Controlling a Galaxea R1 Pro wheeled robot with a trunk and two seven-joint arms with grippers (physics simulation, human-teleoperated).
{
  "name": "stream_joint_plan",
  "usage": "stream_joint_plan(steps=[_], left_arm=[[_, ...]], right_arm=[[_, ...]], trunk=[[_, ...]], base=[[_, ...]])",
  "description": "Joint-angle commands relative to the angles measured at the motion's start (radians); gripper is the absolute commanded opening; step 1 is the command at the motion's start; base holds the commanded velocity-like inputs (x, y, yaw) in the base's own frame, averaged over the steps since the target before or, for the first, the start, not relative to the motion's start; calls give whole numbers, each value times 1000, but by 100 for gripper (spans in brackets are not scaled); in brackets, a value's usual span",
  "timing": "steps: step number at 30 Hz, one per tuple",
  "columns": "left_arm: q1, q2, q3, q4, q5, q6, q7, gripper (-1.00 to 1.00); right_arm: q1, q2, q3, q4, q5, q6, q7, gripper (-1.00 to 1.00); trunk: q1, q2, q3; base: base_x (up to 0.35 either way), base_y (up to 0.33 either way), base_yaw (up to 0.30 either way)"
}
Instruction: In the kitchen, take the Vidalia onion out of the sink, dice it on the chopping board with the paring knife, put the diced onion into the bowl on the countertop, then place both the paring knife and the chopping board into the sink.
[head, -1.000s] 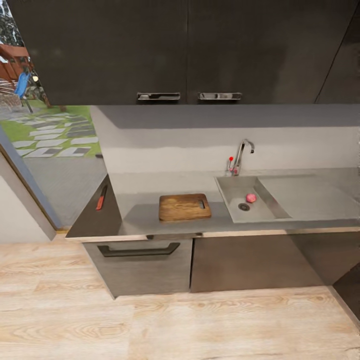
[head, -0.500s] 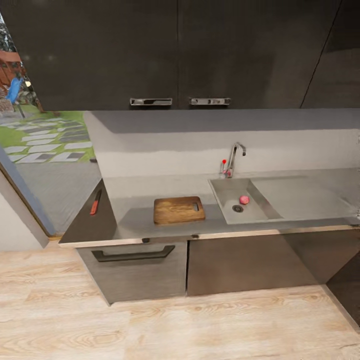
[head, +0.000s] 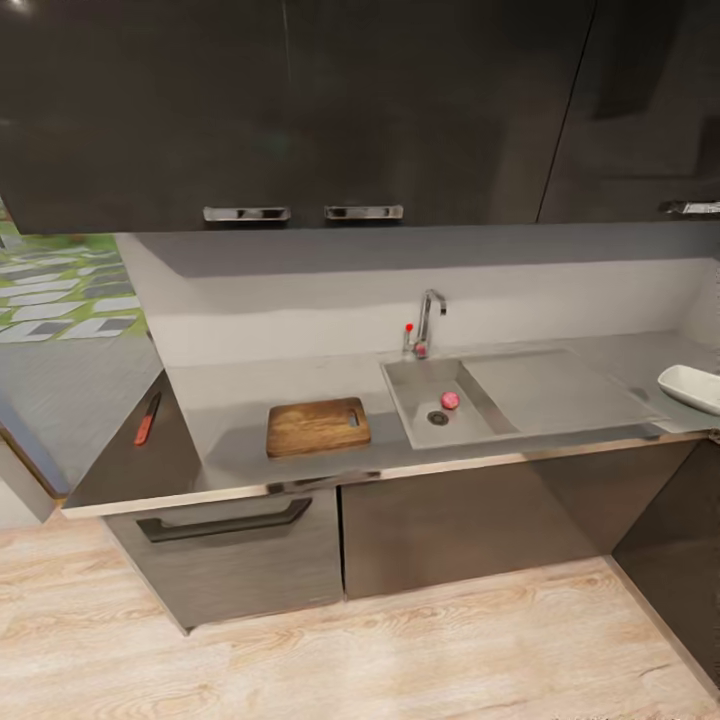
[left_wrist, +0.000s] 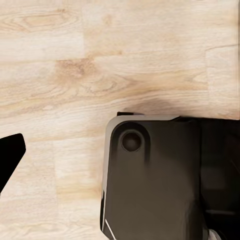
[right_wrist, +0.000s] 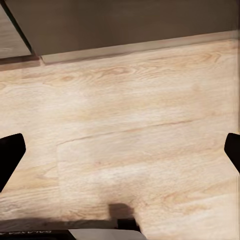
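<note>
Head view pans right since last second: bowl (head: 690, 387) now visible, well right of sink (head: 440, 402). Vidalia onion (head: 450, 400) beside sink drain. Right gripper (right_wrist: 120, 150) fingers spread; left gripper state indeterminate. Approach stage.

A pinkish-red Vidalia onion (head: 450, 400) is seen in the grey steel sink (head: 420, 385). Brown grain is shown on the chopping board (head: 317, 427), red-orange on the paring knife (head: 147, 419), white on the bowl (head: 691, 387), glossy dark grey on the surface (head: 130, 470).
</note>
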Motion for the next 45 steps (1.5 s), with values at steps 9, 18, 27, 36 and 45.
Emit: stream_joint_plan(steps=[9, 18, 27, 36, 45], left_arm=[[0, 0, -1, -1, 8, -1, 0, 100], [0, 0, -1, -1, 8, -1, 0, 100], [0, 0, -1, 2, 8, -1, 0, 100], [0, 0, -1, 2, 8, -1, 0, 100], [0, 0, -1, 2, 8, 0, 0, 100]], right_arm=[[-1, -1, 8, 0, -5, -3, -8, 100], [-1, -1, 8, 0, -5, -3, -8, 100], [-1, -1, 8, 0, -5, -3, -8, 100], [-1, -1, 8, 0, -5, -3, -8, 100], [-1, -1, 8, 1, -5, -3, -8, 100]], trunk=[[1, -2, 11], [1, -2, 24], [1, -2, 37], [1, -2, 49], [1, -2, 62]], base=[[0, -1, -166], [0, 0, -166], [0, 0, -166], [0, -96, -167], [0, -216, -167]])
